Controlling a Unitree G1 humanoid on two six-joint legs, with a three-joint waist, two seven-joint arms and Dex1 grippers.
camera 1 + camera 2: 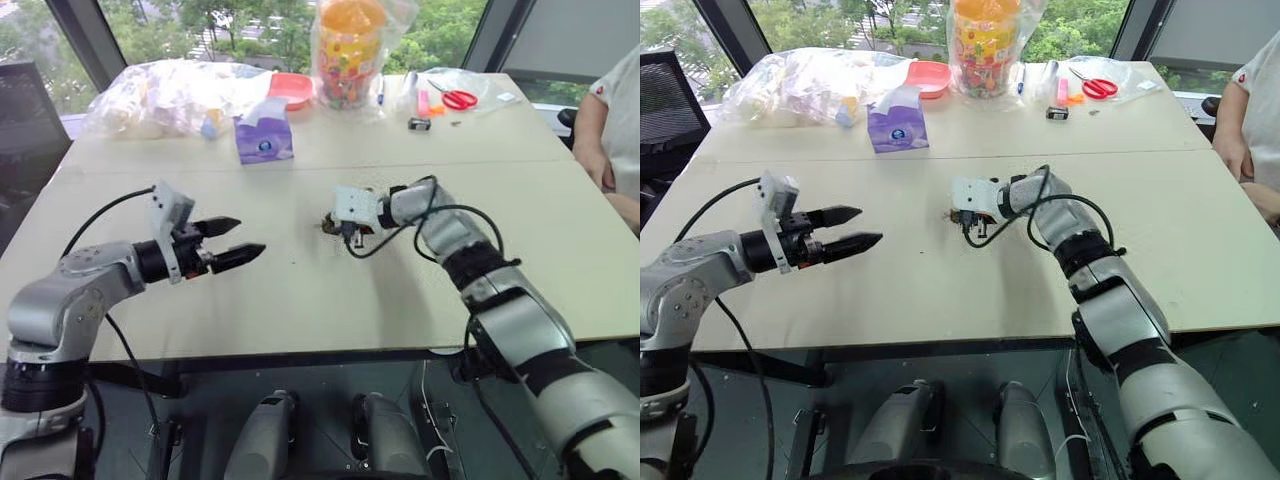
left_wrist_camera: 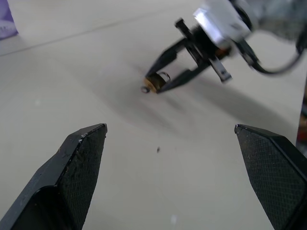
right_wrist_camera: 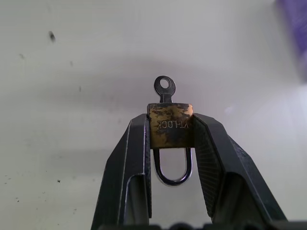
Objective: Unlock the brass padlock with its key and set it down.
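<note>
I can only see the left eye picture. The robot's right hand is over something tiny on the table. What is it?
Observer: The brass padlock, pinched by its body between the right gripper fingers.
Child: Is the key there too?
Observer: Yes. The key sticks out of the padlock's far end, with its round head showing.
Child: Is the lock's loop popped open?
Observer: It looks shut; both legs of the silvery loop run into the body.
Child: What is the other hand doing?
Observer: The left gripper is wide open and empty, aimed at the padlock.

my left gripper [image 1: 238,241] wide open, pointing right, my right gripper [image 3: 171,125] clamped closed, arm reaching left
</note>
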